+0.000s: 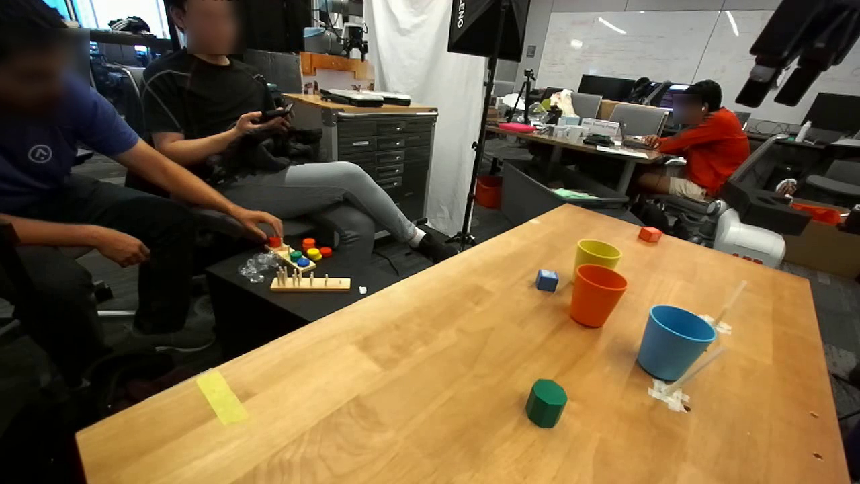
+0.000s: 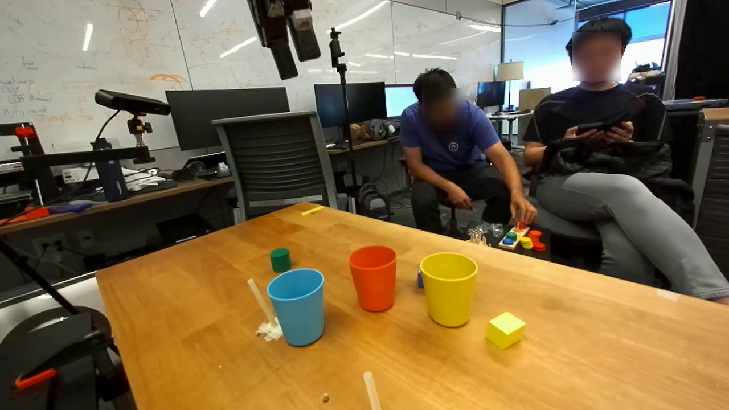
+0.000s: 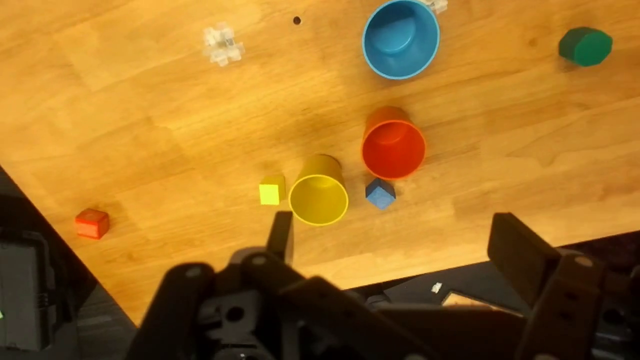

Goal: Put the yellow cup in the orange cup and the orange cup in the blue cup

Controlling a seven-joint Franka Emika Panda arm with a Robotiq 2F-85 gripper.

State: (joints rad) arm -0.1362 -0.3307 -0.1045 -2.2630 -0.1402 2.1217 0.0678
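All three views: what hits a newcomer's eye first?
Likely the orange cup, upright on the wooden table between the yellow cup and the blue cup, three loud colours standing apart. Then the gripper, open and empty in the wrist view, hanging high in both exterior views.

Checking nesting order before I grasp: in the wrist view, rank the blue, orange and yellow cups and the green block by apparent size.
Largest to smallest:
1. Blue cup
2. Orange cup
3. Yellow cup, only slightly smaller
4. Green block
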